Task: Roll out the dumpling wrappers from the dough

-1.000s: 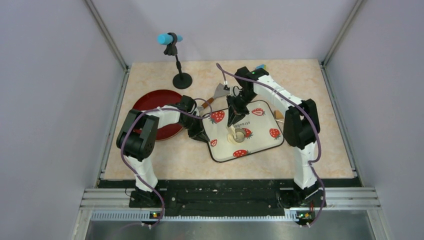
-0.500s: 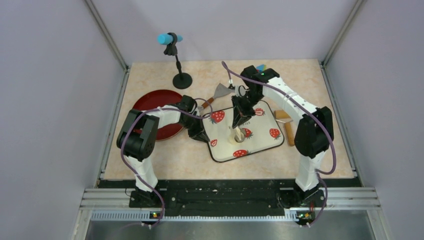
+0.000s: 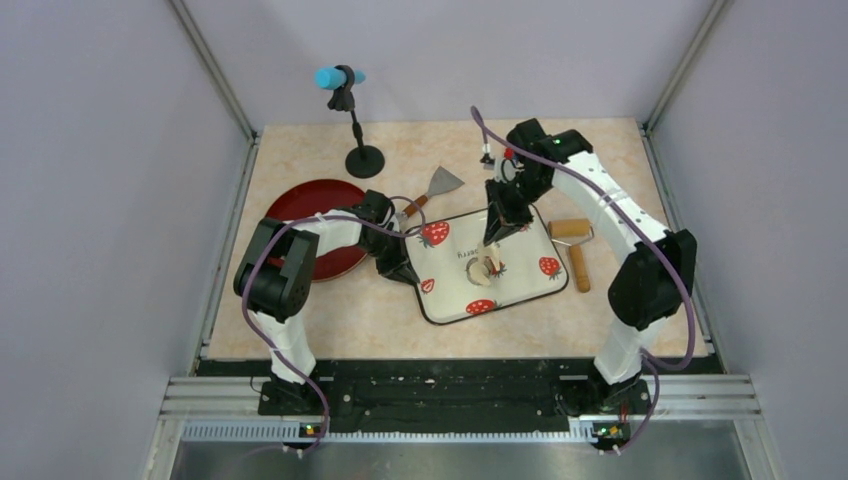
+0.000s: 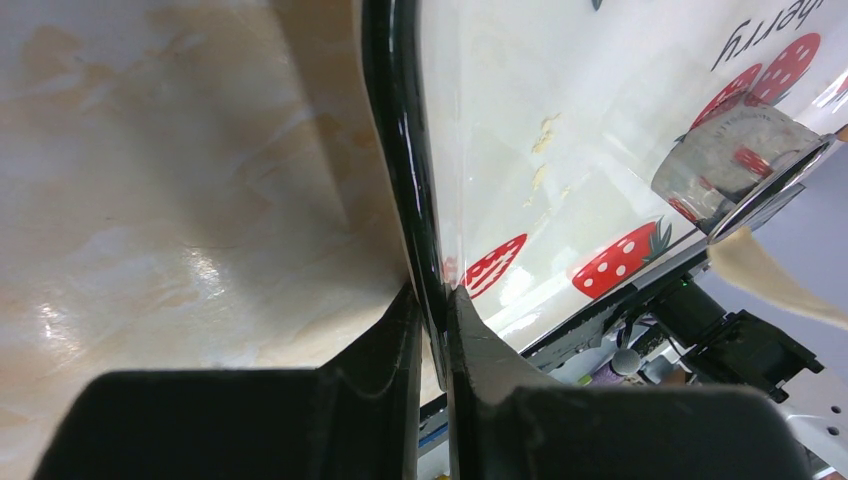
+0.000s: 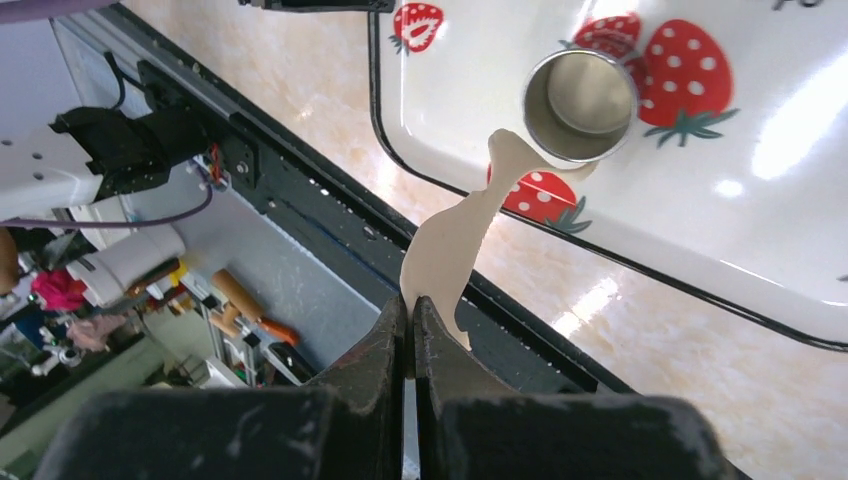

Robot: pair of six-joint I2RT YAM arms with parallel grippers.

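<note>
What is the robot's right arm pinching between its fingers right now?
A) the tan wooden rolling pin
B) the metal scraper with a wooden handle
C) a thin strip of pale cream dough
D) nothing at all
C: the wrist view shows the right gripper shut on a thin strip of pale cream dough that reaches to the silver metal ring cutter on the strawberry-print white tray.

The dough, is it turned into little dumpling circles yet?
Not quite. Done: the dough is rolled thin, the rolling pin lies off to the side, and the ring cutter stands on the tray. In hand: the right gripper pinches a leftover strip of dough that runs to the ring, while the left gripper clamps the tray's rim. Left: the cut round of dough still lies inside the ring.
</note>
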